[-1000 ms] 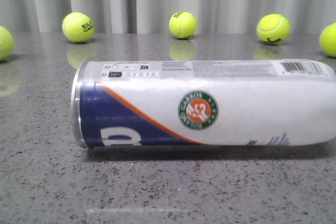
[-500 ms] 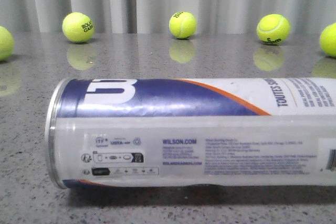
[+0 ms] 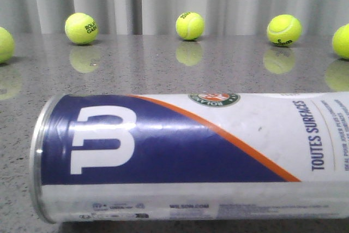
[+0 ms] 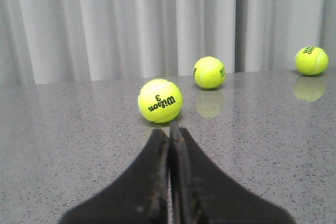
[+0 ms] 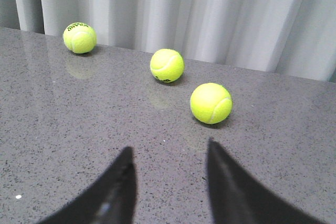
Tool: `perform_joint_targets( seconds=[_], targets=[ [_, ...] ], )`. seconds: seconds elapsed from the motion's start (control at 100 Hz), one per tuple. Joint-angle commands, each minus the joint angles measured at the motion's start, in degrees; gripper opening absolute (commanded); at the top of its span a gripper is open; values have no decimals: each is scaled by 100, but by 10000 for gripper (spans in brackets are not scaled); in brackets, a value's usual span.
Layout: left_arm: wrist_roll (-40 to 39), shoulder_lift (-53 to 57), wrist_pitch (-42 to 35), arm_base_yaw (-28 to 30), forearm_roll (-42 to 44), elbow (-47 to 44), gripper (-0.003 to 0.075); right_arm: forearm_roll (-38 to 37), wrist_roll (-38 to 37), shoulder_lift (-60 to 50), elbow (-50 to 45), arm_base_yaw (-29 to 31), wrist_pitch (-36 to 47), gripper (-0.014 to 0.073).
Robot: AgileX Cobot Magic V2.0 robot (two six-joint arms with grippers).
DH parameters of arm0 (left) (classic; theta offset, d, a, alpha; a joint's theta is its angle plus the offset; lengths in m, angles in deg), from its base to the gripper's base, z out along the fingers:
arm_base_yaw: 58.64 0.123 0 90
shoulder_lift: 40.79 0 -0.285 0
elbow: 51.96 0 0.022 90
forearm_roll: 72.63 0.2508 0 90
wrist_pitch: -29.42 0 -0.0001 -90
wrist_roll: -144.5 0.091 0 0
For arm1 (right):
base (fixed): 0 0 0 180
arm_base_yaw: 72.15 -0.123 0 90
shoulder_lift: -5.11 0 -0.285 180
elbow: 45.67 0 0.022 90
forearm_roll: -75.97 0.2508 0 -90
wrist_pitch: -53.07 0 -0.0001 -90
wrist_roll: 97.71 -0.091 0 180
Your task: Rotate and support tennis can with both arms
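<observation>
Tennis can point(image 3: 185, 156) lies on its side on the grey worktop point(image 3: 163, 69), close to the front camera, navy "W" panel facing it. Neither hand touches it, so by my reading support is still to come. Only the wrist views show the hands: left hand point(image 4: 169, 135) pressed together and empty, right hand point(image 5: 168, 156) spread apart, both facing tennis balls point(image 5: 211, 103).

Tennis can point(image 3: 191, 156) lying on its side near the front, silver rim to the left, navy panel with white "W" and orange stripe facing forward.
</observation>
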Motion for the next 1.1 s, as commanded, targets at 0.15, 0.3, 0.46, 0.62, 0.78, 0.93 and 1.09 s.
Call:
perform_joint_targets(
  seconds=[0.15, 0.3, 0.46, 0.62, 0.78, 0.93, 1.09],
  targets=[
    [-41, 223, -432, 9, -39, -266, -21, -36, -4, 18, 151, 44, 514, -50],
    [-41, 223, -432, 9, -39, -266, -21, -36, -4, 18, 151, 44, 514, -66],
    [-41, 223, -432, 9, -39, -266, -21, -36, -4, 18, 151, 44, 514, -66],
    [-41, 223, -432, 9, -39, -266, -21, -36, -4, 18, 151, 44, 514, -66],
    [-41, 223, -432, 9, -39, -266, -21, -36, -4, 18, 151, 44, 514, -66],
    [-41, 223, -432, 9, -39, -266, -21, -36, -4, 18, 151, 44, 514, -66],
    [-41, 223, -432, 9, -39, -266, -21, -36, -4, 18, 151, 44, 514, -66]
  ],
)
